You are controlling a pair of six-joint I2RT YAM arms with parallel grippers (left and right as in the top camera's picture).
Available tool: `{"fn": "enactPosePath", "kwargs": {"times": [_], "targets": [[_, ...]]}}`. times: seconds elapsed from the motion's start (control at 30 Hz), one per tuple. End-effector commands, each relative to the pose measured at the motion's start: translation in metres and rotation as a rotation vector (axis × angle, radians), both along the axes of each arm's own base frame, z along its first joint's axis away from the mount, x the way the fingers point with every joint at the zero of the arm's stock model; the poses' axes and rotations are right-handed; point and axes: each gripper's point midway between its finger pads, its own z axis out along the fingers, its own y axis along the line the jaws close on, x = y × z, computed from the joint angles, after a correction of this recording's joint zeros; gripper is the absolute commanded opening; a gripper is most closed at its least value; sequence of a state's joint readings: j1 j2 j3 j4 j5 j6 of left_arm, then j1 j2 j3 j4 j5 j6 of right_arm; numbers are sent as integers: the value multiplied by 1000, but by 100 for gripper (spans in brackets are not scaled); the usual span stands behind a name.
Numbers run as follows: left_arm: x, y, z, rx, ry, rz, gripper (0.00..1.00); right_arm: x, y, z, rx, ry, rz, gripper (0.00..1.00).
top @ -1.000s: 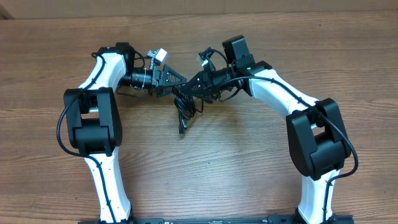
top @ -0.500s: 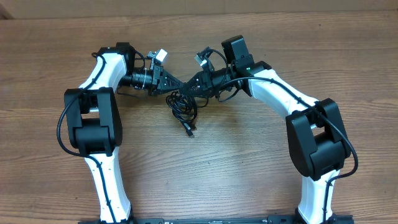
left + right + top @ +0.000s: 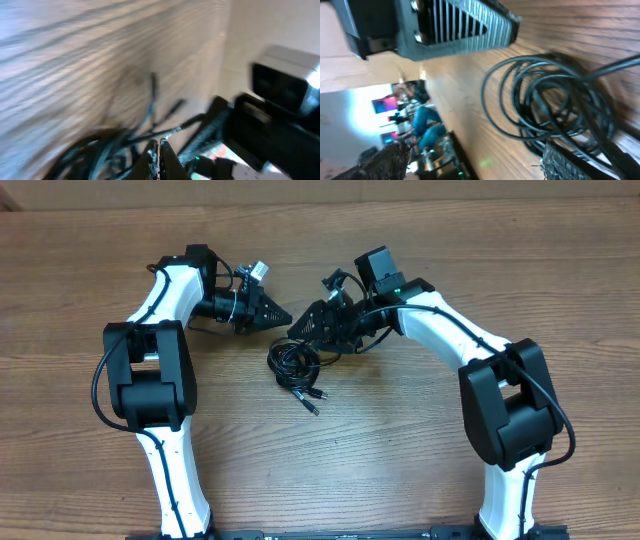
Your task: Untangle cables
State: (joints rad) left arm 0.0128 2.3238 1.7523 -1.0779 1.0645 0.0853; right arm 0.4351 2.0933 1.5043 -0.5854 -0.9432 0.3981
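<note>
Overhead: cables (image 3: 294, 366) lying in one looped tangle on surface (image 3: 400, 440), just below both tool tips. Nearby, left tool (image 3: 287, 315) shut, apparently empty; right tool (image 3: 297, 329) spread wide, gripping nothing. Untangling judged barely begun, strands yet to separate.

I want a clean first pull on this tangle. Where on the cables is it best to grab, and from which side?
Probably the straight tail with the plug ends, trailing out below the coiled cables in the overhead view. Come down from above, closing across it: it lies flat, clear of the loops.
</note>
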Motion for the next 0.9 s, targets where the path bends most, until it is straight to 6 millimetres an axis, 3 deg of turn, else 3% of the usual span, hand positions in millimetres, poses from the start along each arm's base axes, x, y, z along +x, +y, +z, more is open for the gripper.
{"fn": "enactPosePath", "kwargs": {"times": [0.0,0.17,0.3,0.4,0.67,0.87], "targets": [[-4,15,-35,197,150,72,4,1,8,8,-64,-119,7,83],[-6,40,-59,401,249,163,7,-3,18,-12,-209,-192,-6,80],[-7,52,-68,486,277,198,17,-3,25,-27,-346,-283,-31,76],[-7,54,-69,496,275,199,26,-1,29,-35,-439,-345,-67,72],[-7,55,-69,503,274,199,34,0,39,-40,-615,-514,-146,60],[-7,55,-69,503,274,199,37,-7,51,-50,-663,-577,-138,59]]}}
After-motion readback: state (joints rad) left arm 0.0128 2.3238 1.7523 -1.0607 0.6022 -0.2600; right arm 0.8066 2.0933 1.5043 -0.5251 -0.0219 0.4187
